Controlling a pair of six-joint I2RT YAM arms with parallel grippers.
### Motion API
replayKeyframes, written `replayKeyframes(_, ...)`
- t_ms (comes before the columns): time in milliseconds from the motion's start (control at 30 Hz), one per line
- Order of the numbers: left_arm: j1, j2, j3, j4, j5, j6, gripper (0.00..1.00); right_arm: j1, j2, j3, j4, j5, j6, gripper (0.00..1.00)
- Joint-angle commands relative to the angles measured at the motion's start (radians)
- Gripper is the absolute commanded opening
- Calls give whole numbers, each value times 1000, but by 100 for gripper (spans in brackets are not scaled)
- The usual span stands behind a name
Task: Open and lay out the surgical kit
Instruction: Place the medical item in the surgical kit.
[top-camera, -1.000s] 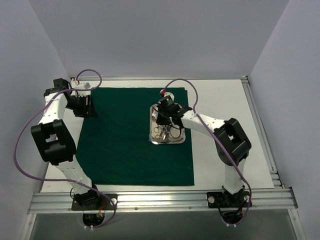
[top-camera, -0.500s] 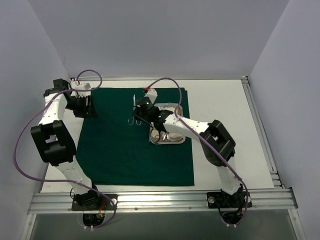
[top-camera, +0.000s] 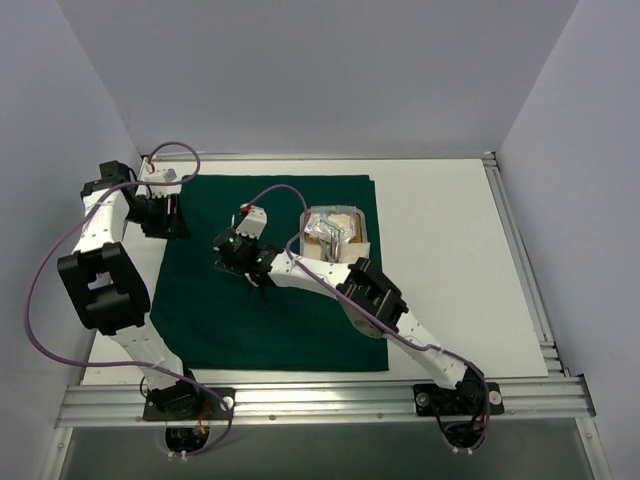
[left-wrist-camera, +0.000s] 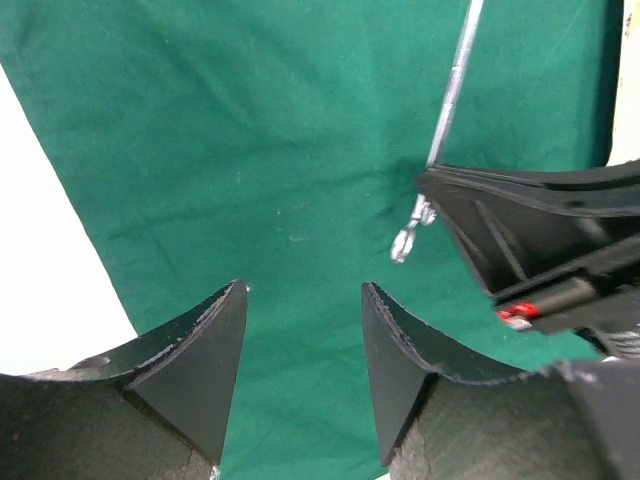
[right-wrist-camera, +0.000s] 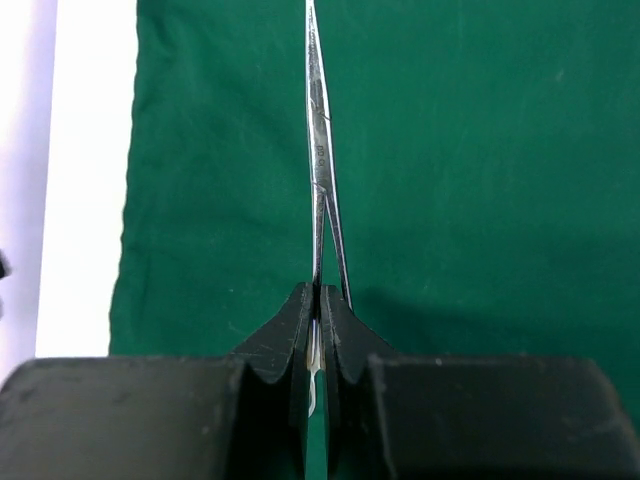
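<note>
The dark green cloth (top-camera: 300, 320) lies spread flat on the white table. The steel tray (top-camera: 366, 235) stands on its far right part and holds white gauze and clear packets. My right gripper (top-camera: 240, 256) hangs low over the left part of the cloth. In the right wrist view it (right-wrist-camera: 320, 300) is shut on a silver ring-handled clamp (right-wrist-camera: 318, 150) whose slim shaft points away over the cloth. My left gripper (top-camera: 165, 215) is open and empty at the cloth's far left edge. In its view (left-wrist-camera: 303, 340) the clamp (left-wrist-camera: 450, 90) and the right gripper's body (left-wrist-camera: 540, 230) show just ahead.
Bare white table (top-camera: 450, 260) lies right of the cloth and in a strip (left-wrist-camera: 50, 250) along its left edge. The right arm (top-camera: 370, 300) stretches across the cloth's middle. Purple cables loop above both arms. Grey walls close in the sides and back.
My right gripper has gone from the tray leftward across the cloth with the clamp shut in it. The left arm has shifted only slightly.
</note>
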Motion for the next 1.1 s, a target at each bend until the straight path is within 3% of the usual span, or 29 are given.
replayKeyframes(0, 8, -42, -15, -9, 34, 32, 58, -3, 35, 94, -64, 100, 65, 0)
replayKeyframes(233, 8, -31, -13, -15, 36, 38, 58, -6, 184, 280, -133, 118, 16, 0)
replayKeyframes(400, 10, -28, -5, -21, 34, 41, 58, -13, 215, 275, -118, 97, 59, 0)
replayKeyframes(500, 11, -27, -2, -24, 30, 43, 58, -15, 203, 260, -98, 100, 36, 0)
replayKeyframes(633, 11, -19, 3, -29, 33, 41, 58, -13, 151, 208, -46, 112, 46, 16)
replayKeyframes(733, 11, -19, 4, -30, 33, 40, 58, -12, 119, 186, -12, 117, 34, 20)
replayKeyframes(1067, 11, -19, 12, -37, 37, 38, 58, -7, 5, 133, 77, 153, -15, 21)
